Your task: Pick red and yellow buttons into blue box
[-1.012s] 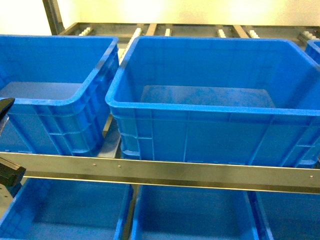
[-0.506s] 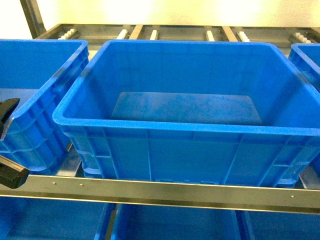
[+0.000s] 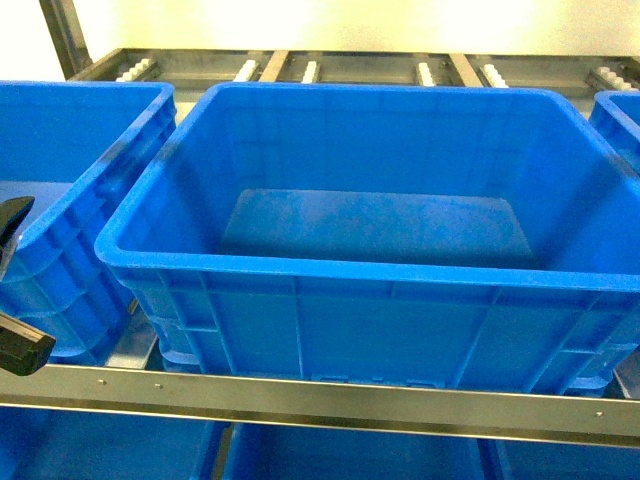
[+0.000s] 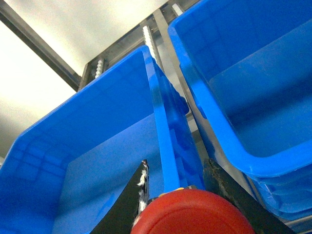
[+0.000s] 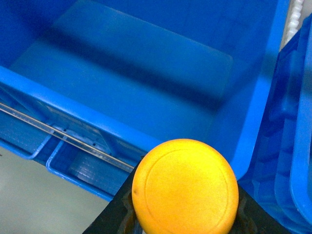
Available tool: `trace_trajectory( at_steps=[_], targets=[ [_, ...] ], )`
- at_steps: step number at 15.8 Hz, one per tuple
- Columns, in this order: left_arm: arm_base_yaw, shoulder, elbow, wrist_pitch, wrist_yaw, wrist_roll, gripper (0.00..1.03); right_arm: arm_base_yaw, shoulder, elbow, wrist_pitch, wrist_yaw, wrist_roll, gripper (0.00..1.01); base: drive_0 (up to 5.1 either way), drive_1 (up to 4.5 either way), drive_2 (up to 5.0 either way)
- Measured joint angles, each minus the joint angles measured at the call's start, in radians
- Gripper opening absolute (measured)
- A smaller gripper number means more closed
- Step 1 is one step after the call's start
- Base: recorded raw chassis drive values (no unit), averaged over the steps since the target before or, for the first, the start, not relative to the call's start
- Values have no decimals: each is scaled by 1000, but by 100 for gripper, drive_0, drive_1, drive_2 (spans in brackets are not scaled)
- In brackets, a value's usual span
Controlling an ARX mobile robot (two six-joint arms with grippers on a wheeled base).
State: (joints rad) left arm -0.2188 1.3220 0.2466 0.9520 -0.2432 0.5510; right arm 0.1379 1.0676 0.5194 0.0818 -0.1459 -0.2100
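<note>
Holding both buttons: the red button (image 4: 192, 214) sits clamped between the left gripper (image 4: 175, 207) fingers, and the yellow button (image 5: 185, 187) fills the jaws of the right gripper (image 5: 183, 204). Neither is in a crate yet.

What changed: over the last second the head view swung and closed in, so the blue box (image 3: 330, 272) that sat right of centre is now squarely in front of us, front rim nearer. It looks bare inside.

The right wrist view looks down into a crate (likely the same one) with yellow near its rim. The left gripper shows only at the left edge of the head view (image 3: 12, 290), beside the neighbouring crate (image 3: 85, 215), with the red cap under the wall between the two crates.

Our read: the base is lined up and the next step is carrying each button over the rim. The left arm has further to go.
</note>
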Motion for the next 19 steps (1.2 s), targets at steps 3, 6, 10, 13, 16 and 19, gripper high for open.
trace_trajectory(
  at_steps=[3,6,10,13,16,19],
  targets=[
    [0,0,0,0,0,0,29,27,57,105,-14,-51,-5,30,0,0,0],
    [0,0,0,0,0,0,29,54,113,181,-9,-82,-25,30,0,0,0],
    [0,0,0,0,0,0,29,117,359,358,-45,-105,-113,30,0,0,0],
    [0,0,0,0,0,0,29,101,507,471,-56,-85,-213,30,0,0,0],
    [0,0,0,0,0,0,29,71,570,512,-48,-61,-312,30,0,0,0],
    [0,0,0,0,0,0,29,63,574,544,-85,-65,-345,31,0,0,0]
  ],
)
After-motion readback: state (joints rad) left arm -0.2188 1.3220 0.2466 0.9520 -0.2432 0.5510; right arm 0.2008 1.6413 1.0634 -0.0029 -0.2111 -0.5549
